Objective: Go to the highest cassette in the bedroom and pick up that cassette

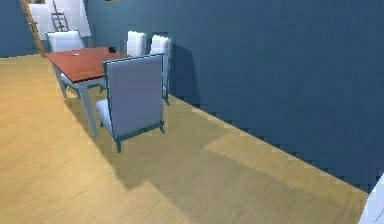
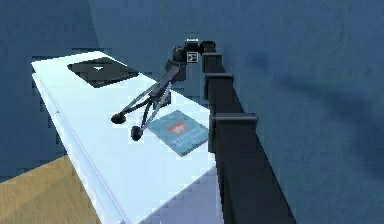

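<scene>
In the arm side view a white cabinet top [image 2: 110,165] runs from upper left to lower middle. On it lies a flat blue rectangle [image 2: 180,132] with a small red mark. A flat black slab [image 2: 100,72] rests farther back. The dark arm [image 2: 235,140] rises from the bottom edge. Its gripper [image 2: 125,127] reaches down-left, its thin fingers [image 2: 150,100] ending just left of the blue rectangle. I cannot tell whether it holds anything.
In the forward view a red-brown dining table [image 1: 85,63] stands at upper left with white chairs around it; the nearest chair [image 1: 135,95] has its back to me. A dark blue wall [image 1: 280,70] runs along the right. Wooden floor [image 1: 150,180] spreads ahead.
</scene>
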You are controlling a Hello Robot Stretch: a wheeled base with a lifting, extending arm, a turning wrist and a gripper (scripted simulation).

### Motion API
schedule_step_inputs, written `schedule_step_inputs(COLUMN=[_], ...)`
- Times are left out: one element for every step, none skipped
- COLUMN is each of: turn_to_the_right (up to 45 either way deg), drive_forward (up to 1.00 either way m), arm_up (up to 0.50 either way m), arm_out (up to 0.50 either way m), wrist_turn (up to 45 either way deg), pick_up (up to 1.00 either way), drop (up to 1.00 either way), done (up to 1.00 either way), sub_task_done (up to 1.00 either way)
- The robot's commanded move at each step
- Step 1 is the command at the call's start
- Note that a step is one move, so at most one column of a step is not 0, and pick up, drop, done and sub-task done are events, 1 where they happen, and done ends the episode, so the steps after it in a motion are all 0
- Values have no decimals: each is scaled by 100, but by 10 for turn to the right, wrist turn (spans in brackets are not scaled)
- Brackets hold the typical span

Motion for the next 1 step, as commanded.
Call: schedule_step_inputs(turn_to_the_right=[0], drive_forward=[0], arm_up=[0], arm_out=[0], wrist_turn=[450], pick_up=[0], drop=[0], done=[0], sub_task_done=[0])
